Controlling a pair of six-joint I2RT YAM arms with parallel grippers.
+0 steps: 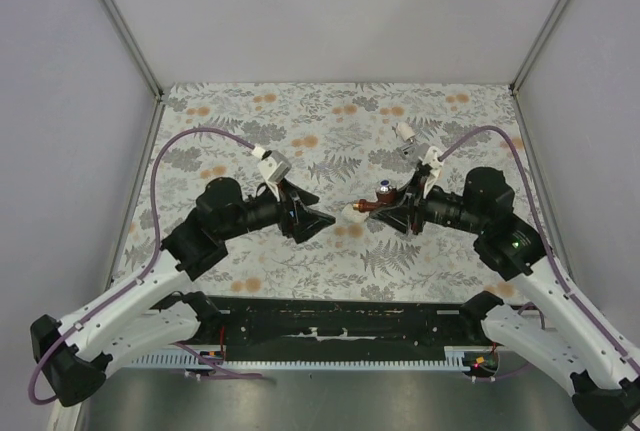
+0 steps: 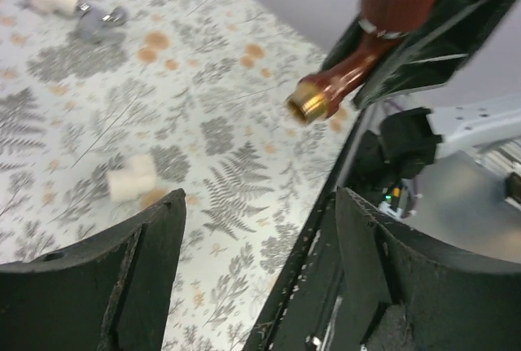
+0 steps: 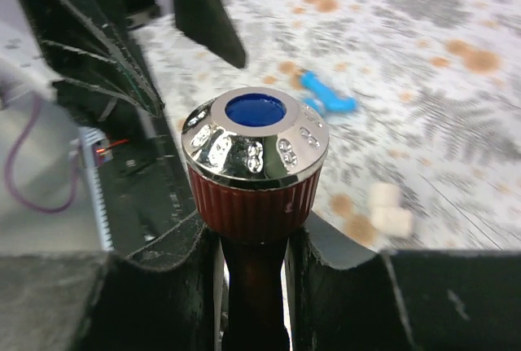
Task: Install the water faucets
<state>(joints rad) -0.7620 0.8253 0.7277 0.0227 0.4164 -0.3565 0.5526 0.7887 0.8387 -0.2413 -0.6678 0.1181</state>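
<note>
A reddish-brown water faucet, with a chrome knob and a blue cap, is held above the table. My right gripper is shut on its body just below the knob. In the top view the faucet points left from the right gripper. Its brass threaded end shows in the left wrist view. My left gripper is open and holds nothing; it sits just left of the faucet tip. A small white pipe fitting lies loose on the table below.
A white-silver faucet lies farther back on the floral table cover, also seen as the white-silver faucet from the left wrist. A blue piece lies on the cover beyond the knob. Grey walls enclose the table.
</note>
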